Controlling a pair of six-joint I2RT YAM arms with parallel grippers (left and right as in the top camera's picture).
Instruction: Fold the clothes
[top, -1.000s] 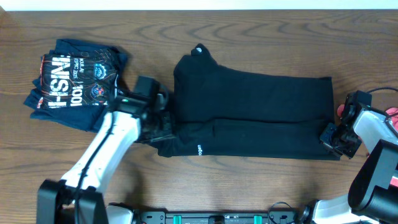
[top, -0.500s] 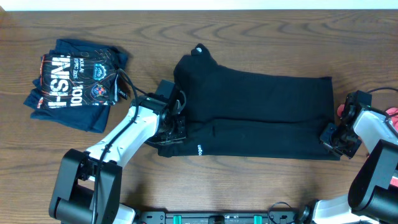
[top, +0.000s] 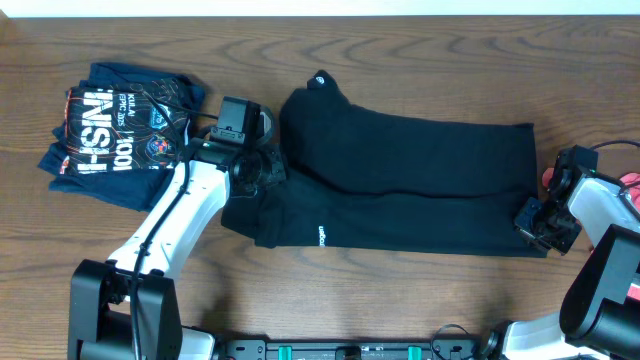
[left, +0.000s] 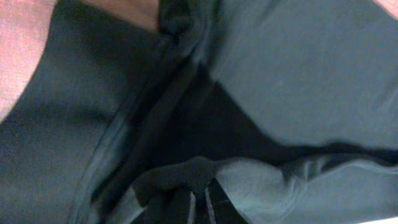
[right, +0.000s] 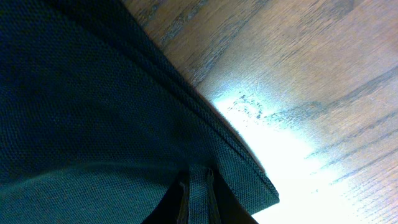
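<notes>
Black cloth takes up the middle of the wooden tabletop (top: 400, 50). The black T-shirt (top: 420, 170) lies flat and lengthwise, running left to right. Its near long side is folded over, so that a small white logo (top: 321, 237) shows close to the near edge. We see another white mark (top: 320, 77) on a bump of fabric at its far left corner. To the left, apart from it, a navy shirt (top: 120, 130) with white and red print lies folded into a rough square. A bit of red cloth (top: 548, 178) peeps out just past the T-shirt's right end.

The left arm (top: 175, 215) rises from the near left edge of the tabletop and slants up and to the right, its wrist bent over the T-shirt's left end. The left fingers (top: 262, 172) are closed tight there. In the left wrist view we see them pinching a bunched fold of the black fabric, with creases running off from the pinch.

The right arm (top: 600, 215) comes in from the right side and sits low at the T-shirt's near right corner. The right fingers (top: 530, 222) are closed narrow on the hem. In the right wrist view a thin strip of the fabric's edge sits between them, and the corner beside it lies on the bright wood.
</notes>
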